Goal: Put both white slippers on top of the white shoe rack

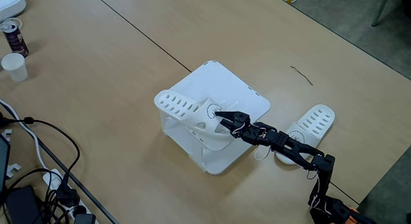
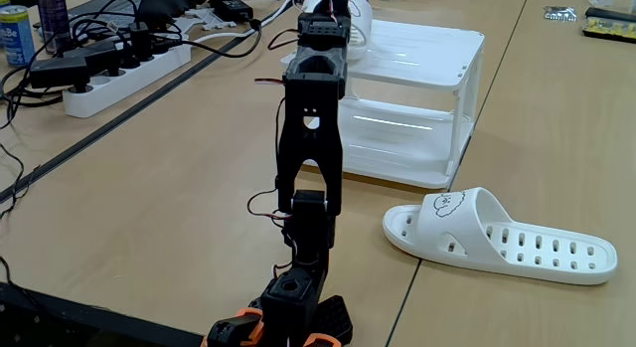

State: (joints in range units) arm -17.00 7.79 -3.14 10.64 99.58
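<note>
The white shoe rack [image 1: 247, 99] stands mid-table, and in the other fixed view the same shoe rack [image 2: 427, 98] rises behind the arm. One white slipper [image 1: 183, 110] lies tilted on its top panel, heel end past the left edge. My gripper [image 1: 222, 119] is shut on that slipper's strap, by the puppy drawing. A bit of this slipper [image 2: 358, 17] peeks out behind the arm's wrist. The second white slipper [image 1: 313, 124] lies flat on the table right of the rack; seen from behind the arm, this slipper [image 2: 502, 240] sits close to the arm's base.
A paper cup [image 1: 14, 66] and a can [image 1: 13, 36] stand at the far left. Cables and a power strip [image 2: 124, 69] crowd the table's left side. A short wire scrap [image 1: 302, 75] lies behind the rack. The table edge runs along the right.
</note>
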